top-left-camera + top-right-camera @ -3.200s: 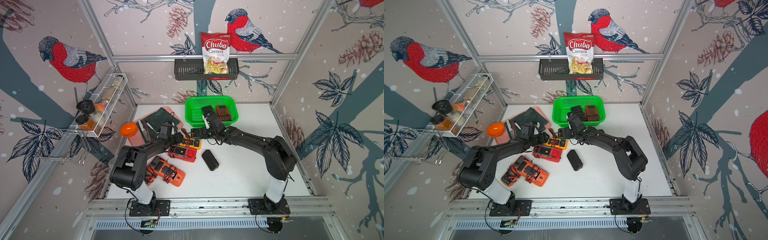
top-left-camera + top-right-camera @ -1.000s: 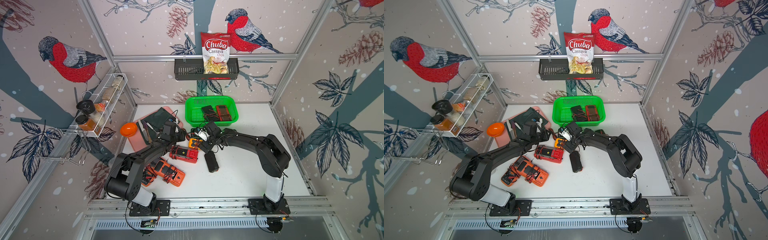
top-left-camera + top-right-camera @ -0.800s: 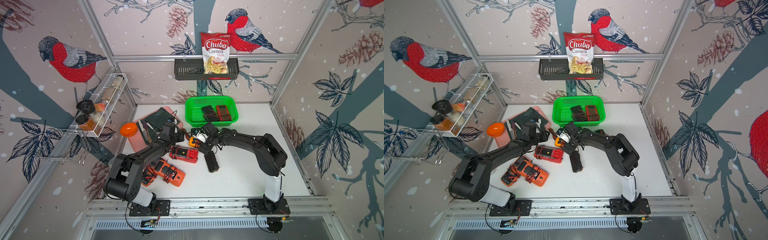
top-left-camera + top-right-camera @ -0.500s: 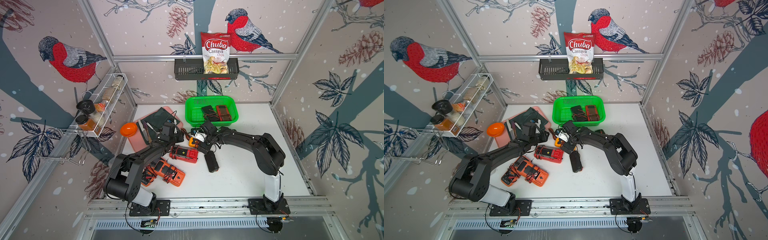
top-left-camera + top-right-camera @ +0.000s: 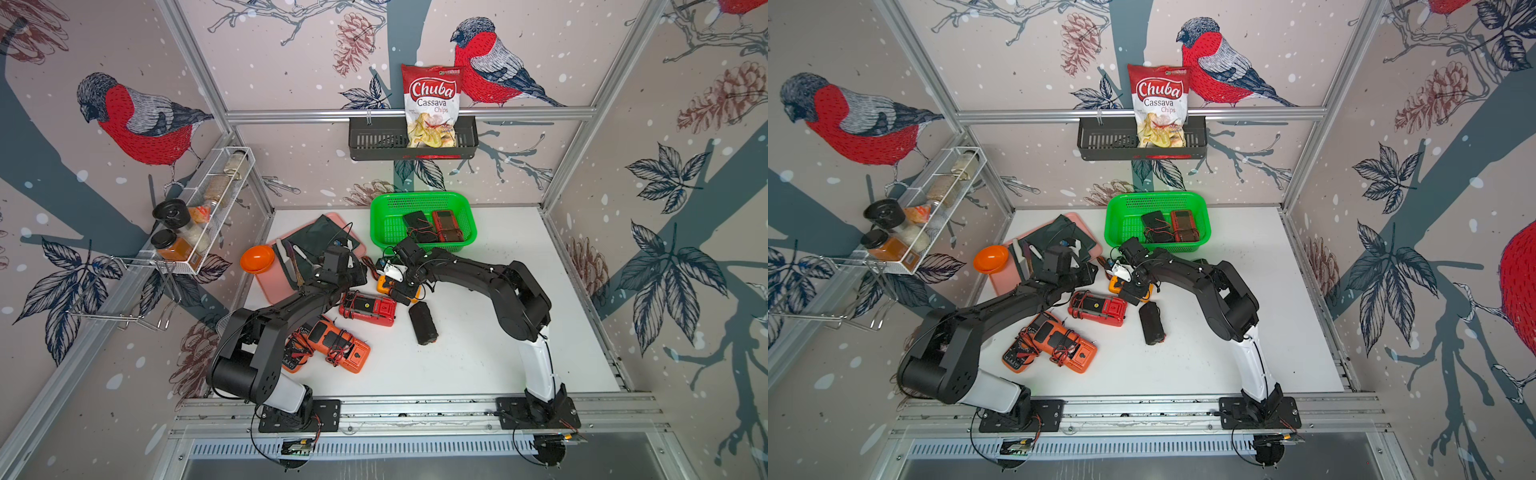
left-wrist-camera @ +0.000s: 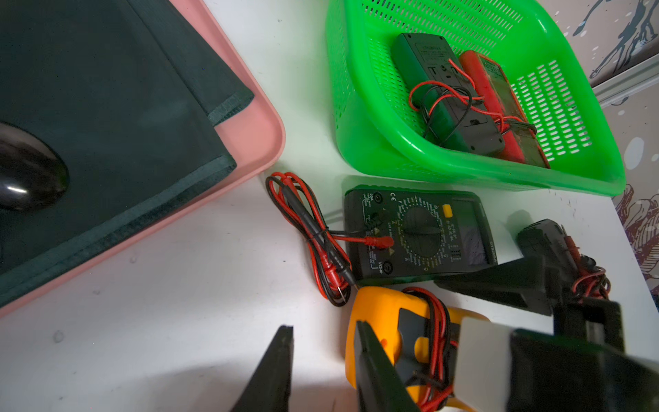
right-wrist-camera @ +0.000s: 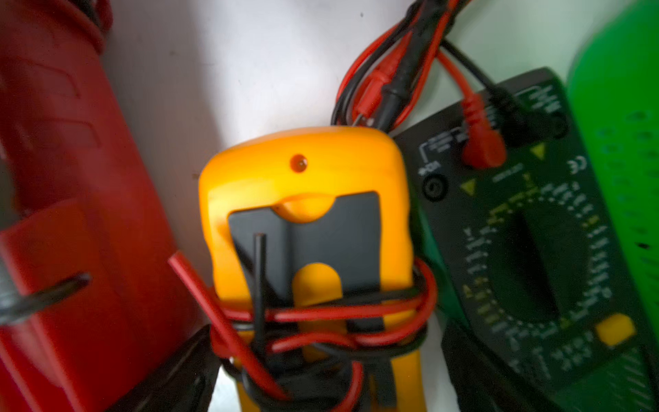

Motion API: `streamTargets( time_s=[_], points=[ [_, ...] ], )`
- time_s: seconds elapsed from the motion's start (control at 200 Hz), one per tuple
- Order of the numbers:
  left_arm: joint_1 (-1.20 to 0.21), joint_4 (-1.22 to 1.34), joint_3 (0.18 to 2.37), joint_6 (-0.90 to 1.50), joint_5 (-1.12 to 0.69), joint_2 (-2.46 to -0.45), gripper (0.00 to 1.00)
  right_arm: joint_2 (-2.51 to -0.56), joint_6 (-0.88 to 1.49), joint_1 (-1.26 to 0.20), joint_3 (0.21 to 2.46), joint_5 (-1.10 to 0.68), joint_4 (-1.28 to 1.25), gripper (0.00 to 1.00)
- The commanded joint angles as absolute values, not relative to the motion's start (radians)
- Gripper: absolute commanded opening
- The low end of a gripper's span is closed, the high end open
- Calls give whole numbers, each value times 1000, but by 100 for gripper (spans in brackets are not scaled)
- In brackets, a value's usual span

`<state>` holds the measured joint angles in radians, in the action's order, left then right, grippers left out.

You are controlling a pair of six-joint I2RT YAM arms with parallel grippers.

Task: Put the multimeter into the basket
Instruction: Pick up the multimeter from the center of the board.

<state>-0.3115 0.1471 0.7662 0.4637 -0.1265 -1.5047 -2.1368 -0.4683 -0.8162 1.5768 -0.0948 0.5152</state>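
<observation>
Right gripper [image 7: 326,339] straddles one yellow multimeter [image 7: 303,160]; basket [image 5: 419,195] holds two.

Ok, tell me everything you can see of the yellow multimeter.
The yellow multimeter lies face down on the white table: rubbery-looking yellow casing, dark grey back stand, red and black leads wound round one end. It sits between the red multimeter and the black multimeter. The open right pincer straddles the wrapped end.
</observation>
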Motion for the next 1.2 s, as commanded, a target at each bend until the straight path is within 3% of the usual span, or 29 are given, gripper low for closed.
streamTargets(
  time_s=[0.0,0.325,0.52,0.68,0.755,0.825,0.931,1.056,1.196],
  points=[
    [-305,155,764,457,-117,-1499,33,-2147,-462,-824,1579,-127,555,100],
    [-298,170,749,464,-123,-1497,33,-2117,-409,-825,1537,-188,549,81],
    [-296,173,746,466,-121,-1494,33,-2149,-373,-825,1535,-182,518,87],
    [-294,172,743,467,-114,-1487,33,-2180,-356,-828,1565,-154,516,85],
    [-294,169,739,467,-106,-1480,33,-2174,-350,-830,1575,-147,517,78],
    [-292,166,736,467,-92,-1469,33,-2150,-337,-834,1571,-130,508,63],
    [-289,164,729,470,-66,-1443,33,-2095,-304,-843,1555,-88,486,50],
    [-286,165,716,475,-32,-1405,33,-2013,-233,-864,1536,7,452,22],
    [-283,167,700,479,4,-1351,33,-1931,-120,-873,1536,109,422,12]
  ],
)
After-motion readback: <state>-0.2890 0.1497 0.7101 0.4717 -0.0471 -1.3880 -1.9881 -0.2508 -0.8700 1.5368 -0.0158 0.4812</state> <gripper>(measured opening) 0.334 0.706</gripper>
